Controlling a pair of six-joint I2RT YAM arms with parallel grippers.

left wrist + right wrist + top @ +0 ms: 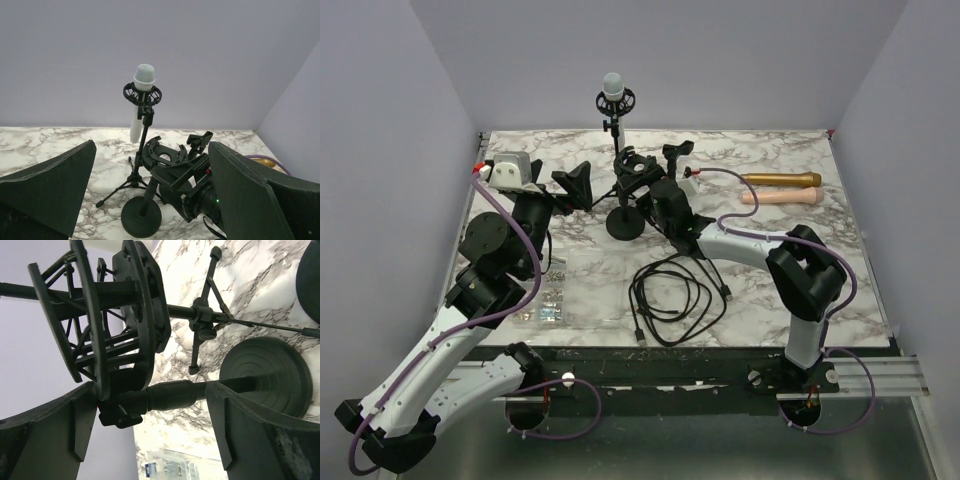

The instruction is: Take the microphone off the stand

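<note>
- Closest in, the left gripper (151,147) hangs with its jaws spread wide and nothing between them, facing the back of the table.
- Beyond it, the microphone (142,97) stands upright in its shock mount (128,93) on top of the tripod stand (136,175), near the rear wall. Neither arm touches it, so I judge this to be the approach step, with removal not yet begun.
- Nearer and slightly right, a round-base stand (141,217) carries an empty cradle (165,155).
- The right gripper (150,391) is parted, with that stand's post running across beyond its fingertips.
- The next move probably calls for one arm to reach the microphone's white body and close on it. It would then draw the microphone up along its own axis while the light tripod is kept from tipping.
</note>
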